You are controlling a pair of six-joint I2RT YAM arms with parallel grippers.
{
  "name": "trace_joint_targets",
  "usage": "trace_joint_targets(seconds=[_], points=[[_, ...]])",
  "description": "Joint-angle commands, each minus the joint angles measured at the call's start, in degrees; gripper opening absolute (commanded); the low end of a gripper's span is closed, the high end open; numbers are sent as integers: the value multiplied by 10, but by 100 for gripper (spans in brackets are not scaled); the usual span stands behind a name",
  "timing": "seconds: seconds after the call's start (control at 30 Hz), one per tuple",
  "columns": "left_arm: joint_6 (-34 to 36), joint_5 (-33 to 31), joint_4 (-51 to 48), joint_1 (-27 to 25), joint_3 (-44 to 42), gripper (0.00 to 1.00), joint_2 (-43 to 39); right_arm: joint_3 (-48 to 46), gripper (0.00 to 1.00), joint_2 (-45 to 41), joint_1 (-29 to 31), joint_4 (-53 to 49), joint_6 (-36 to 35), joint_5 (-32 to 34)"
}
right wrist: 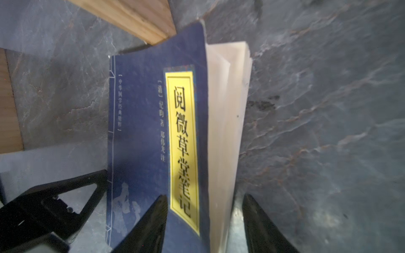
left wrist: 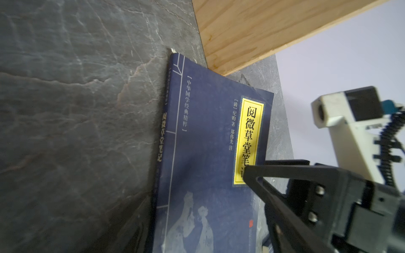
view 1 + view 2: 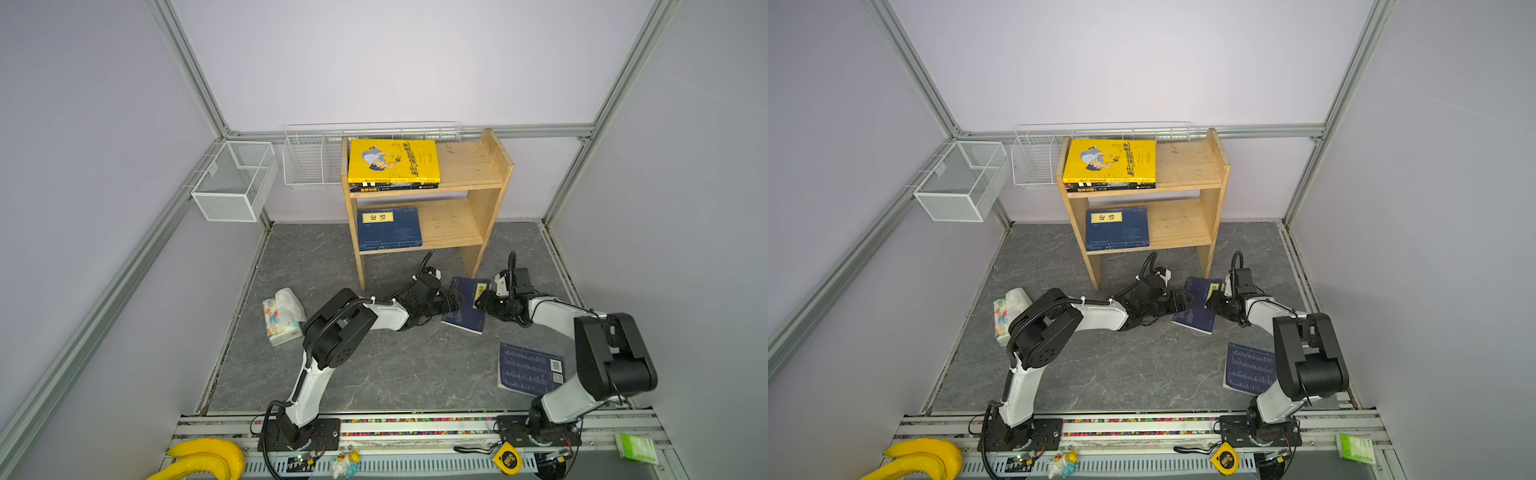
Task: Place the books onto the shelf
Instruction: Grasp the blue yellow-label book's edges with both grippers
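Navy book (image 3: 465,311) lay by the shelf (image 3: 465,166), left gripper (image 3: 456,300) and right gripper (image 3: 480,300) both spread at its edges, so a firm pinch before lifting seemed next.

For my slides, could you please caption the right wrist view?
Right tool, open, astride the page edge of a yellow-labelled navy paperback on the dark marbled tabletop.

1. Top views: mounted high behind the arm bases, facing down and forward; both cover the whole worktop (image 3: 395,374) and shelf (image 3: 473,166), well back from left fingers (image 3: 455,300) and right fingers (image 3: 482,300).
2. Left wrist view: close behind left fingers, facing the navy book (image 2: 208,153); right fingers (image 2: 285,172) opposite.
3. Right wrist view: close behind right fingers (image 1: 153,225); same book, left fingers (image 1: 65,188) beyond.
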Motion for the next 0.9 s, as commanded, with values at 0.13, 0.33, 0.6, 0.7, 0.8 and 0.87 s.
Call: trace_joint_targets(seconds=[0.13,0.33,0.6,0.7,0.8,0.87], points=[[-8,12,6,2,-5,82,6,-2,46,1,3,50,22,-74],[-14,19,9,4,1,82,13,-3,42,-49,7,28,20,-67],[-24,26,25,7,-3,82,20,-3,36,-31,18,38,40,-65],[-25,27,28,7,-6,82,19,-13,31,-37,23,56,50,-73],[-26,28,30,8,-7,82,21,-12,28,-40,24,55,56,-83],[-28,29,32,9,-7,81,22,-12,28,-47,27,49,55,-80]])
